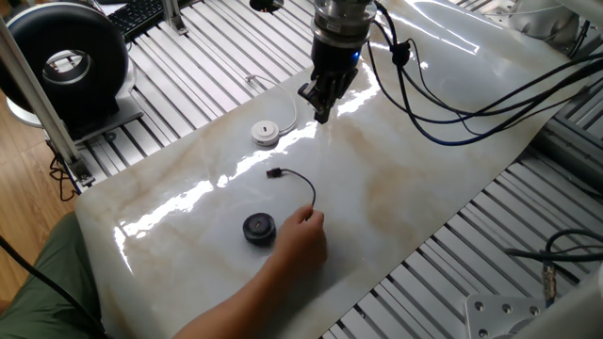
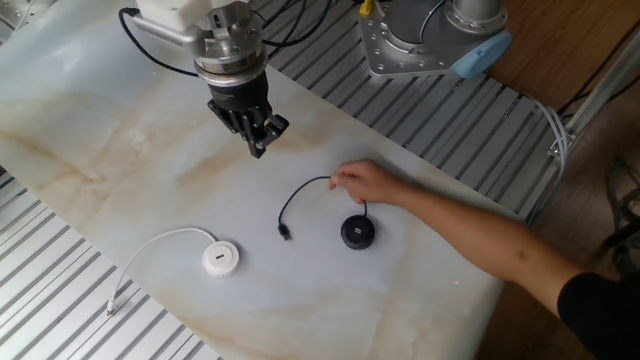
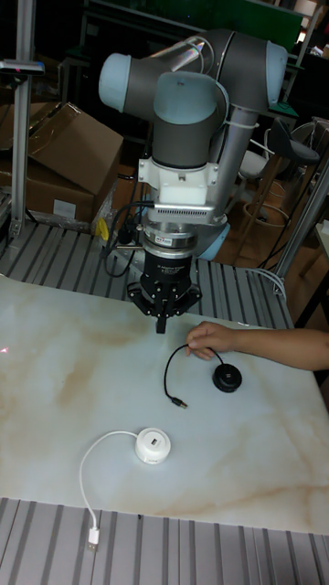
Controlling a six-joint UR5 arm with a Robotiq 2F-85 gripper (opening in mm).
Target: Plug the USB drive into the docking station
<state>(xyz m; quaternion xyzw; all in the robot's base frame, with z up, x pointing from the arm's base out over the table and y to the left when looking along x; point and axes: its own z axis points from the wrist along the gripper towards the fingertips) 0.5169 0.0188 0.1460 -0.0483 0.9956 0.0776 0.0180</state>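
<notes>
USB drive (image 2: 285, 232): lies unplugged beside docking station (image 2: 220, 258).
Gripper (image 2: 258, 146): above bare tabletop, fingers together, holding nothing.
Left: grasp, insert.

Marble-look tabletop (image 1: 415, 179) sits under my tool, laid on ribbed aluminium slats (image 1: 188, 80) showing on both sides. Black round fan-like unit (image 1: 66, 61) well off past the slats in one fixed view, keyboard (image 1: 141, 14) just beyond it. Cardboard boxes (image 3: 64, 155) behind my base. Bundle of black cables (image 1: 471, 104) trails off my wrist across the slab.
</notes>
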